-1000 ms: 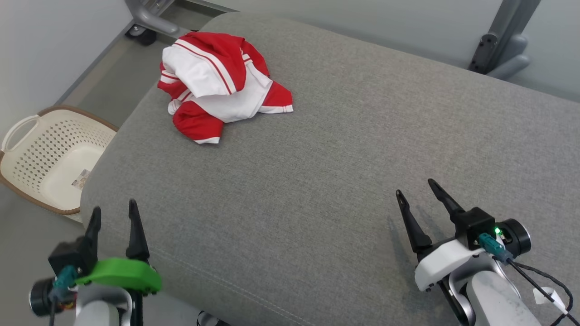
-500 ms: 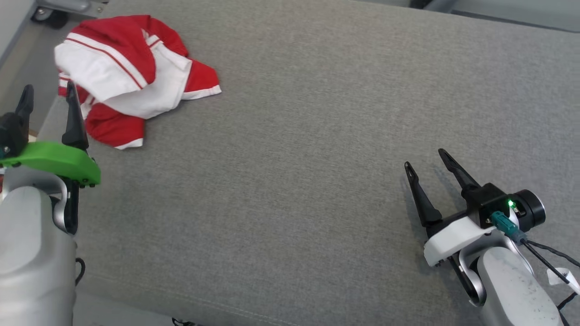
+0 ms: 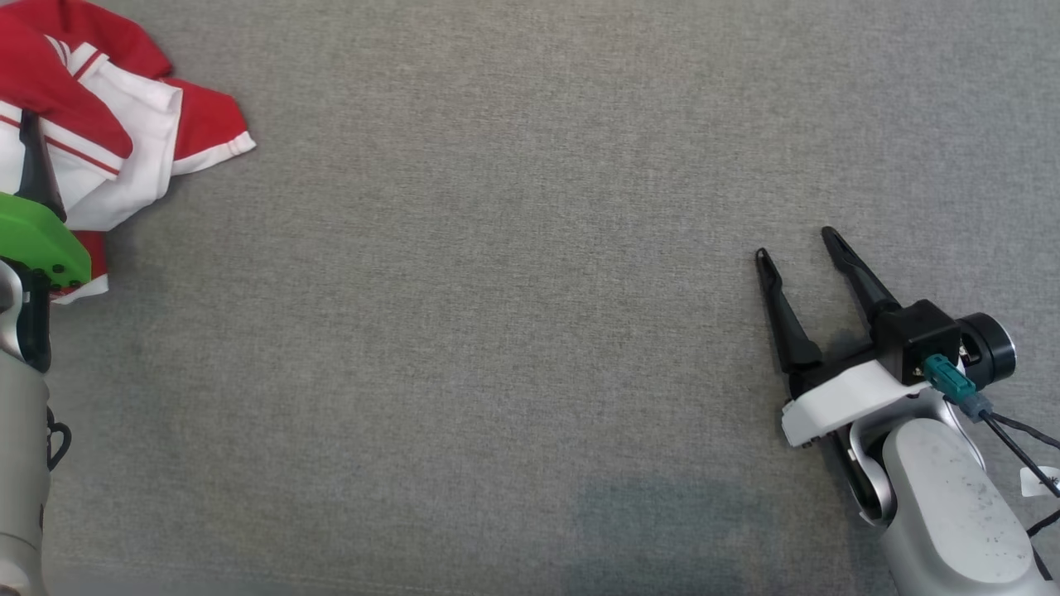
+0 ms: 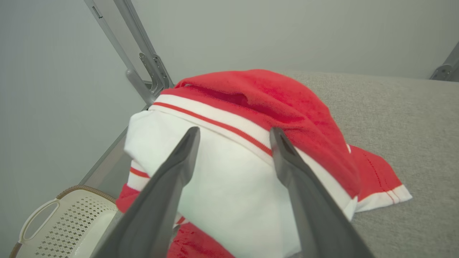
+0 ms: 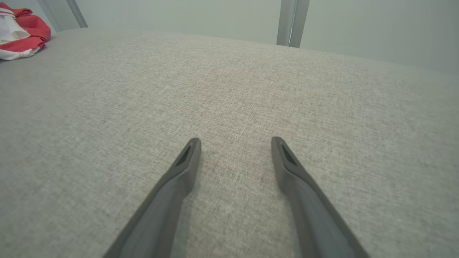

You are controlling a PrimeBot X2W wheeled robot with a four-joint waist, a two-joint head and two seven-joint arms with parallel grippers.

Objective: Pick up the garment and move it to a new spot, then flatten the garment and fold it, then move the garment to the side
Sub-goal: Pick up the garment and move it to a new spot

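Clearly the left tool [image 4: 235, 132] is nearer: jaws spread, it points straight at the crumpled red-and-white garment [image 4: 233, 172] heaped at the grey surface's [image 3: 497, 331] far-left edge. The right tool [image 3: 795, 242], also spread, is well apart.

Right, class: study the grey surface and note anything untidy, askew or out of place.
The red and white garment lies crumpled in a heap by the left edge of the grey surface, not flat. Nothing else stands out: no spill or damage visible.
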